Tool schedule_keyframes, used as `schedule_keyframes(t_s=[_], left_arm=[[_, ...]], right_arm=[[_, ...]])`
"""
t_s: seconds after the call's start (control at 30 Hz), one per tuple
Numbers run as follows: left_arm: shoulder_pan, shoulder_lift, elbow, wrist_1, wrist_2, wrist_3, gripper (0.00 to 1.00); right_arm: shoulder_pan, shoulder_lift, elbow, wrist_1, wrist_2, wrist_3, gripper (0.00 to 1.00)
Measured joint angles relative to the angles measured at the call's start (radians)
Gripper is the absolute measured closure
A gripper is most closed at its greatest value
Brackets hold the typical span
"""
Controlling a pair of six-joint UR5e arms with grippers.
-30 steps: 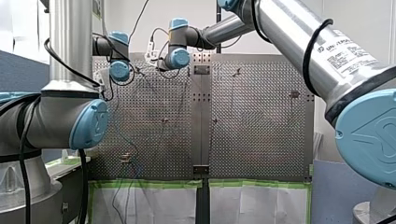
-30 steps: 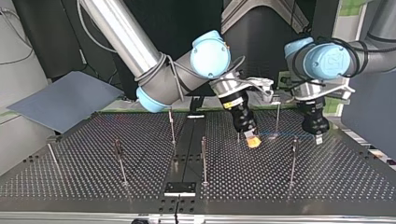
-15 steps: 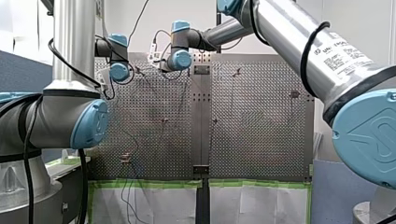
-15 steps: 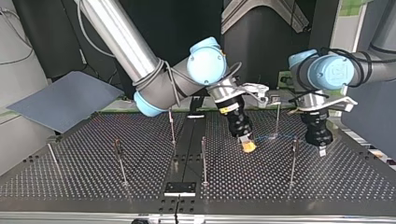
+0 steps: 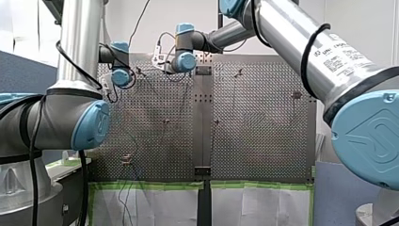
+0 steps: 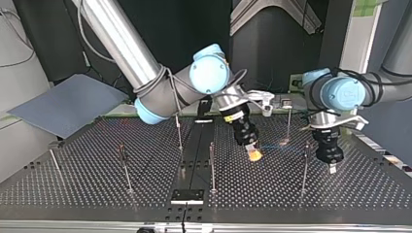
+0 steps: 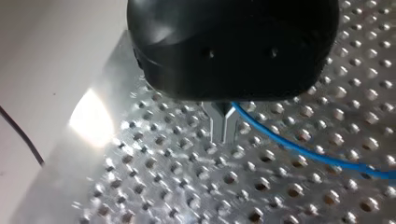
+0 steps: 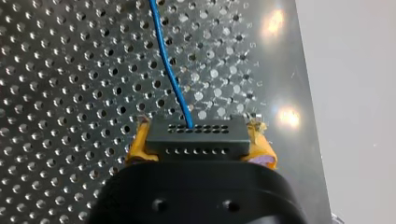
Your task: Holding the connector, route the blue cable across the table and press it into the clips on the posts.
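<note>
In the right wrist view my right gripper (image 8: 198,147), with yellow pads, is shut on a black connector (image 8: 196,137). The blue cable (image 8: 170,70) runs from the connector away over the perforated table (image 8: 56,93). In the left wrist view my left gripper (image 7: 223,128) has its thin metal fingers shut on the blue cable (image 7: 303,149), which trails off to one side just above the table. In the top view my right gripper (image 6: 253,154) hangs near the middle. My left gripper (image 6: 332,167) is low at the right, beside a thin post (image 6: 304,167).
Several thin posts stand on the table, among them one (image 6: 212,165) at the middle, one (image 6: 288,121) behind the grippers and one (image 6: 125,167) at the left. A grey-blue mat (image 6: 68,104) lies off the table's far left. A black plate (image 6: 187,195) sits at the near edge.
In the top view both grippers have come nearer the camera and lower. My left gripper stayed beside the right post, and my right gripper drifted slightly left with the connector.
</note>
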Motion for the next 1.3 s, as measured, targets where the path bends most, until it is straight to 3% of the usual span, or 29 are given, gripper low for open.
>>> schedule_keyframes(t_s=[0.43,0.5,0.53,0.57,0.63,0.67,0.7,0.77,0.8,0.83,1.1,1.3], left_arm=[[0.019,-0.009,0.003,0.006,0.013,-0.020,1.00],[0.020,-0.009,0.003,0.006,0.016,-0.023,0.96],[0.021,-0.009,0.003,0.006,0.016,-0.025,0.79],[0.021,-0.009,0.003,0.005,0.016,-0.029,0.70],[0.021,-0.009,0.003,0.001,0.015,-0.035,0.65],[0.021,-0.008,0.003,-0.004,0.014,-0.039,0.42],[0.022,-0.008,0.003,-0.007,0.013,-0.041,0.42],[0.022,-0.008,0.003,-0.016,0.011,-0.044,0.06],[0.022,-0.008,0.003,-0.022,0.009,-0.044,0.06],[0.022,-0.008,0.003,-0.028,0.008,-0.044,0.00],[0.028,-0.002,0.003,-0.088,-0.031,-0.027,0.00],[0.026,0.039,-0.001,-0.142,-0.019,-0.033,0.00]], right_arm=[[-0.030,0.000,0.000,0.000,-0.011,0.000,1.00],[-0.034,0.000,0.000,0.000,-0.011,0.000,1.00],[-0.036,0.000,0.000,0.000,-0.012,0.000,1.00],[-0.038,0.000,0.000,-0.001,-0.012,0.000,1.00],[-0.040,0.000,0.000,-0.001,-0.012,0.000,1.00],[-0.041,0.001,0.000,-0.002,-0.012,-0.001,1.00],[-0.042,0.001,0.000,-0.002,-0.012,-0.002,1.00],[-0.043,0.001,0.000,-0.002,-0.012,-0.004,1.00],[-0.042,0.001,0.000,-0.002,-0.012,-0.005,1.00],[-0.042,0.001,0.000,-0.001,-0.012,-0.006,1.00],[-0.043,0.001,0.000,-0.002,-0.011,-0.018,1.00],[-0.043,0.001,0.000,-0.001,-0.009,-0.024,1.00]])
